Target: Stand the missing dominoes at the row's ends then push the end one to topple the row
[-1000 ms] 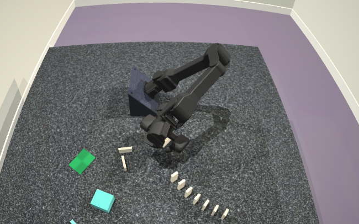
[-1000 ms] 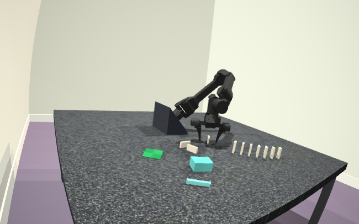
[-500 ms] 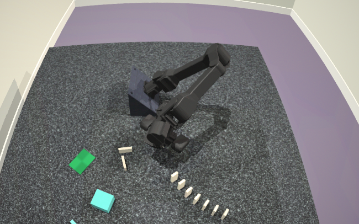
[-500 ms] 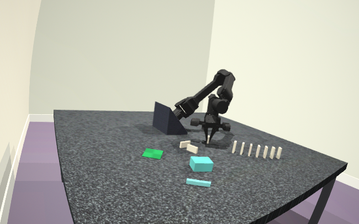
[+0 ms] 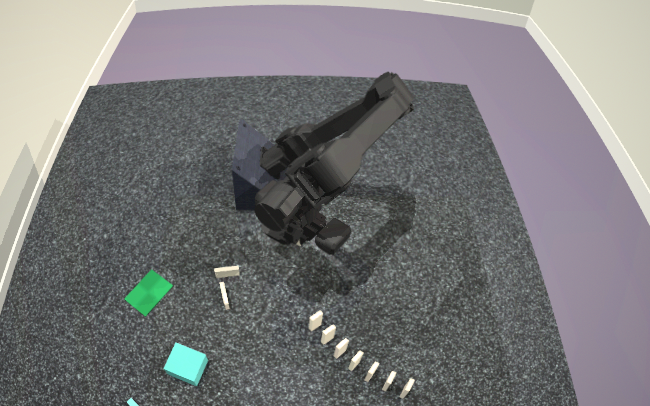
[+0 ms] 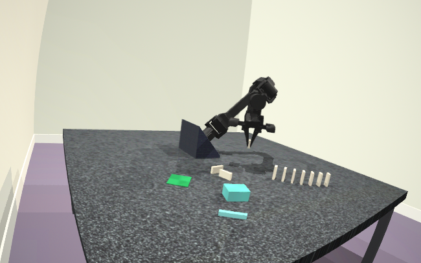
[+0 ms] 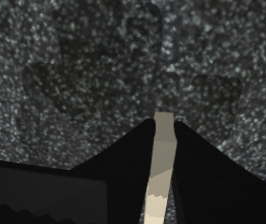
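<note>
My gripper (image 6: 249, 144) (image 7: 162, 129) is shut on a cream domino (image 6: 249, 142) (image 7: 163, 155), which is raised above the table between the fingertips. In the top view the arm hides nearly all of it. Several cream dominoes stand upright in an evenly spaced row; a middle one (image 5: 356, 360) (image 6: 302, 177) is upright. The row's end nearest the arm is a domino (image 5: 315, 320) (image 6: 274, 172); the far end is another (image 5: 407, 387) (image 6: 327, 179). Two loose dominoes lie left of the row, one (image 5: 226, 272) (image 6: 217, 169) nearer the base and another (image 5: 224, 295) (image 6: 225, 174) close beside it.
A flat green rectangle (image 5: 148, 292) (image 6: 179, 180) lies left of the loose dominoes. A cyan block (image 5: 185, 363) (image 6: 236, 192) and a thin cyan bar (image 5: 132, 402) (image 6: 232, 214) lie farther from the arm. The dark wedge (image 5: 249, 151) (image 6: 189, 138) is at the arm's base.
</note>
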### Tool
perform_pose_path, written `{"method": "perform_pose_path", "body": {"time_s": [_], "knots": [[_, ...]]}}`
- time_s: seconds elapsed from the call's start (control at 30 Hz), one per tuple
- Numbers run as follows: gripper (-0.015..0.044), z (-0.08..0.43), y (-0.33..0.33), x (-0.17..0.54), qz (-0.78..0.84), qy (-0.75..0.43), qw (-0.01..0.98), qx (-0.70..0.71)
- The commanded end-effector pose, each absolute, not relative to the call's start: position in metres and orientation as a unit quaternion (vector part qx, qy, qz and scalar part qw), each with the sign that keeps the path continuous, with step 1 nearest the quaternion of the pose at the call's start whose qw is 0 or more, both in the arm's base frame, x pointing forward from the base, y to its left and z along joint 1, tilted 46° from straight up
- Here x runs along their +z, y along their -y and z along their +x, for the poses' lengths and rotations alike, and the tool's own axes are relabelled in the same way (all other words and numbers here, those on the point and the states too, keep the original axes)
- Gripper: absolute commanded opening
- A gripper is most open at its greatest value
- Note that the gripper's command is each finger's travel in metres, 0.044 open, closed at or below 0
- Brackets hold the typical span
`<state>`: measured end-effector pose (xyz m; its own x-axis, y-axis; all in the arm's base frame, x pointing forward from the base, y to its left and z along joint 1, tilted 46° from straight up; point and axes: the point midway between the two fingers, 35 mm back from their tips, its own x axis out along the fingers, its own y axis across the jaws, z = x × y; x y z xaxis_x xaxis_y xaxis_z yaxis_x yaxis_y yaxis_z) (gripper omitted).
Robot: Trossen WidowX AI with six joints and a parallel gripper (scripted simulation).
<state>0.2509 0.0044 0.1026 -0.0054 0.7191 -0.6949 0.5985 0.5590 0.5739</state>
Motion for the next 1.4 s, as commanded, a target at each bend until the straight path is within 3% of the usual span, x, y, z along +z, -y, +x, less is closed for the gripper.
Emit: {"method": "perform_pose_path", "body": {"time_s": [0.0, 0.17, 0.57, 1.37], "knots": [[0.0022, 0.249, 0.016, 0.125, 0.465, -0.706, 0.531, 0.058], [0.0022, 0.251, 0.010, 0.131, 0.450, -0.704, 0.545, 0.072], [0.0022, 0.223, -0.103, 0.249, 0.221, -0.620, 0.676, 0.333], [0.0022, 0.238, -0.119, 0.193, 0.035, -0.555, 0.787, 0.269]]}}
